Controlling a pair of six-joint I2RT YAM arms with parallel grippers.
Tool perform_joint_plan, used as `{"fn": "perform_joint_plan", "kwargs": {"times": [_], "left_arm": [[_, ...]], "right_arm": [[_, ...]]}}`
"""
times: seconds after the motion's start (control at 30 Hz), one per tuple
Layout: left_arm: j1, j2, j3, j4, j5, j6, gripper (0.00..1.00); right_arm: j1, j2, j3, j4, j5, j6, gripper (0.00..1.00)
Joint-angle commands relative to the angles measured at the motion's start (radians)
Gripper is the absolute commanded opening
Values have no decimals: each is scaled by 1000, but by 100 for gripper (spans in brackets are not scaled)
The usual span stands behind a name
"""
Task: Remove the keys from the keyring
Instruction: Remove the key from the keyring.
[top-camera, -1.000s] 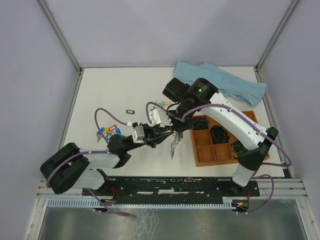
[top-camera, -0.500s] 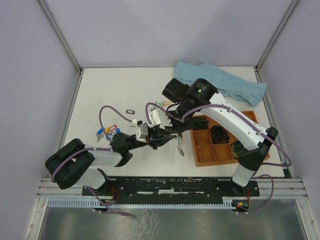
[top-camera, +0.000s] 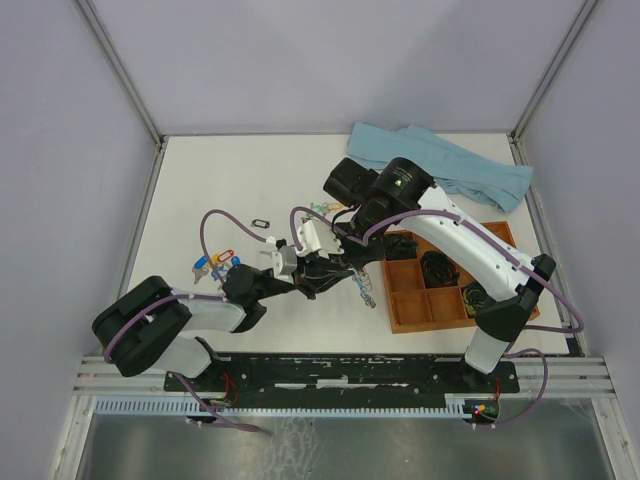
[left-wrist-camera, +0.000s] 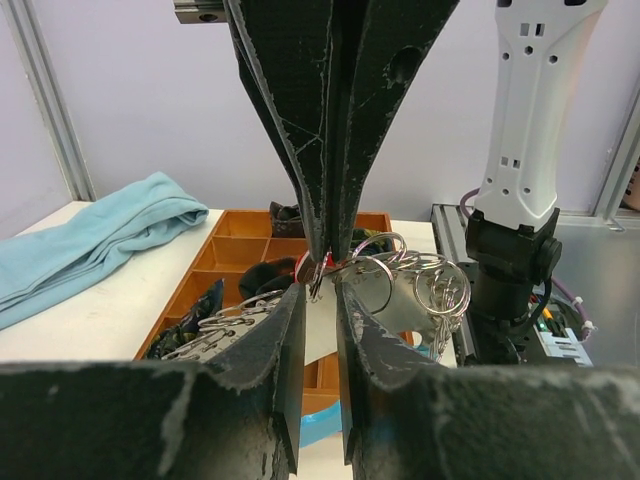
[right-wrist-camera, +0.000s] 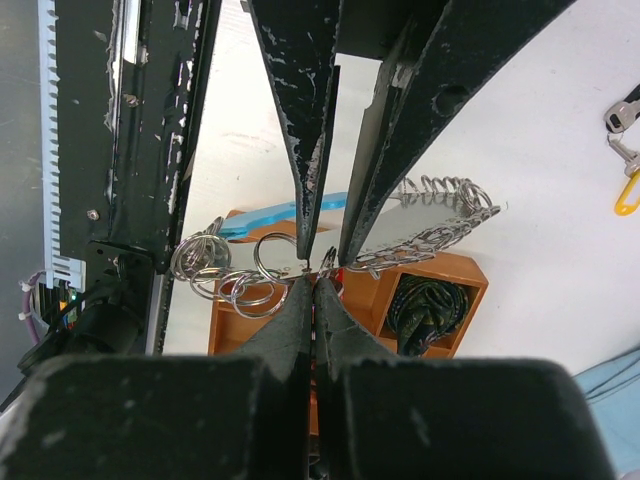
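Both claws meet over the middle of the white worktop (top-camera: 200, 180)! The left claw (left-wrist-camera: 320, 300), barely spread, is closing on the palm-sized keyring (top-camera: 364, 289) with its light-blue arc and jagged silver loops. The ring dangles just left of the orange wooden tray (top-camera: 412, 300). The right claw (right-wrist-camera: 312, 290) is pressed together, its tips at those loops. Small silver keys (top-camera: 213, 262) with coloured tags lie further left, well apart.

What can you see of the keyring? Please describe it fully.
The keyring is a loop with one thick light-blue arc; the rest is silvery metal, crowded with small split rings and jagged pieces. It hangs in the air, pinched at one spot by the right gripper; the left gripper, still slightly open, meets it there from the opposite side.
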Motion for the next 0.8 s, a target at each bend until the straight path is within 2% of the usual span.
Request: {"fn": "perform_joint_plan", "kwargs": {"times": [0.0, 0.2, 0.3, 0.47, 0.5, 0.63, 0.77], "left_arm": [[3, -17, 7, 199, -3, -19, 25], [3, -31, 5, 199, -9, -29, 21], [3, -32, 6, 199, -10, -38, 4], [3, -42, -8, 200, -1, -39, 3], [3, -49, -12, 199, -4, -39, 3], [3, -90, -33, 200, -23, -35, 3], [2, -134, -58, 198, -57, -38, 3]], "right_arm": [[14, -16, 23, -81, -18, 8, 1], [16, -13, 23, -83, -16, 10, 1], [17, -13, 24, -82, -16, 10, 1], [17, -19, 29, -83, -38, 12, 1], [16, -21, 31, -85, -48, 13, 2], [-2, -28, 44, -88, -109, 16, 18], [-66, -32, 84, -114, -241, -6, 31]]}}
